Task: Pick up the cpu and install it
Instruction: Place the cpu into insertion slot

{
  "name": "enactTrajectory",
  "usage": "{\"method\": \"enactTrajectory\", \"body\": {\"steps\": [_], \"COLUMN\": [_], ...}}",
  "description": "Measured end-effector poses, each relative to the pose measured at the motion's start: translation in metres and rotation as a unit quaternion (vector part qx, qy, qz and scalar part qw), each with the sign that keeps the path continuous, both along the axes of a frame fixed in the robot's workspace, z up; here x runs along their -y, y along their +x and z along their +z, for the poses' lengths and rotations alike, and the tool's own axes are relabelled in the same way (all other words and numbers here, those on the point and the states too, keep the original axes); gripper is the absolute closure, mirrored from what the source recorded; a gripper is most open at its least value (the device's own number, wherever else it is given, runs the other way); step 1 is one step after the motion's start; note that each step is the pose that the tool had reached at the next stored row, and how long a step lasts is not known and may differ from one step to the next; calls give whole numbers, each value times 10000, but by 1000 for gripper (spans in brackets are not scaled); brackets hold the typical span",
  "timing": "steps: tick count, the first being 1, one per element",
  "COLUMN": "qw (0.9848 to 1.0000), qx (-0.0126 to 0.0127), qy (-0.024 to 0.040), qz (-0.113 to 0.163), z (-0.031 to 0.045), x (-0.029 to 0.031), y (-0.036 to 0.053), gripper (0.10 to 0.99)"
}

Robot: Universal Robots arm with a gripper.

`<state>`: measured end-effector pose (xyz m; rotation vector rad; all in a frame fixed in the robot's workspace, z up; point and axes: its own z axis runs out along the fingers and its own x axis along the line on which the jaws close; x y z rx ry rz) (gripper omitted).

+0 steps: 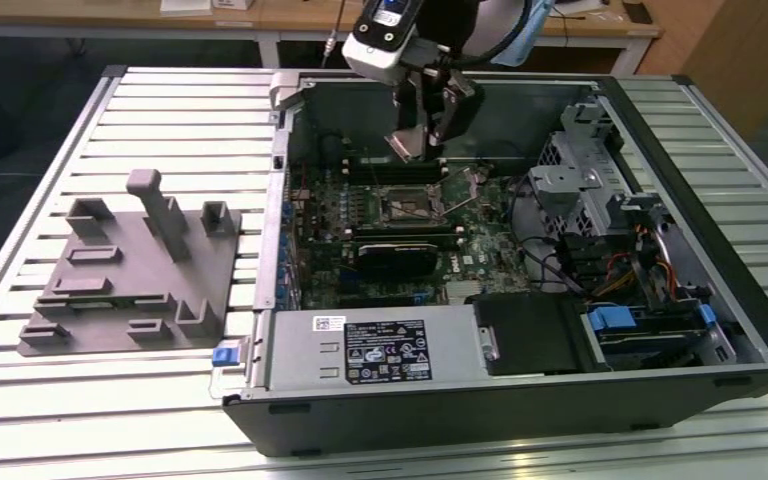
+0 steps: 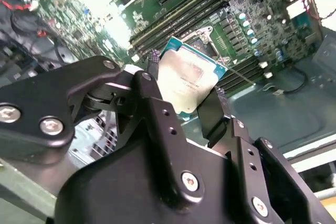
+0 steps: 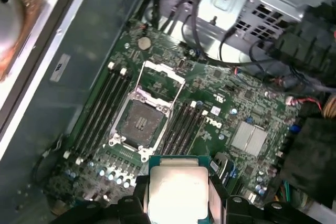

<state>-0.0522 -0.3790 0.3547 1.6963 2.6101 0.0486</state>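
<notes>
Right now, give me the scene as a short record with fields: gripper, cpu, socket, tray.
gripper: shut on the cpu
cpu: held in the air above the motherboard, not seated
socket: frame open, nothing in it
grey tray: outside the computer case, on the exterior view's left

A pale slatted metal table (image 1: pixel 91 400) stands before a wooden desk (image 1: pixel 291 12), over what seems a dark floor (image 1: pixel 11 110).

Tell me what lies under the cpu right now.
The cpu, clamped in the gripper, hangs over the motherboard; the open, empty socket shows beside it. The board patch directly beneath the cpu is covered.
</notes>
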Motion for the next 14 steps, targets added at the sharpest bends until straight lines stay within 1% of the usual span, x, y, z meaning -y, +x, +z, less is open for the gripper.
{"method": "enactTrajectory", "body": {"steps": [2,4,7,9,11,14], "qw": [9998,9993,9980,9967,9949,9919], "qx": [0,0,0,0,0,0], "qy": [0,0,0,0,0,0], "qz": [-180,-368,-637,-817,-1004,-1269], "z": [-8,-17,-30,-39,-49,-60], "x": [0,0,0,0,0,0], "y": [0,0,0,0,0,0], "gripper": [545,545,545,545,545,545]}}
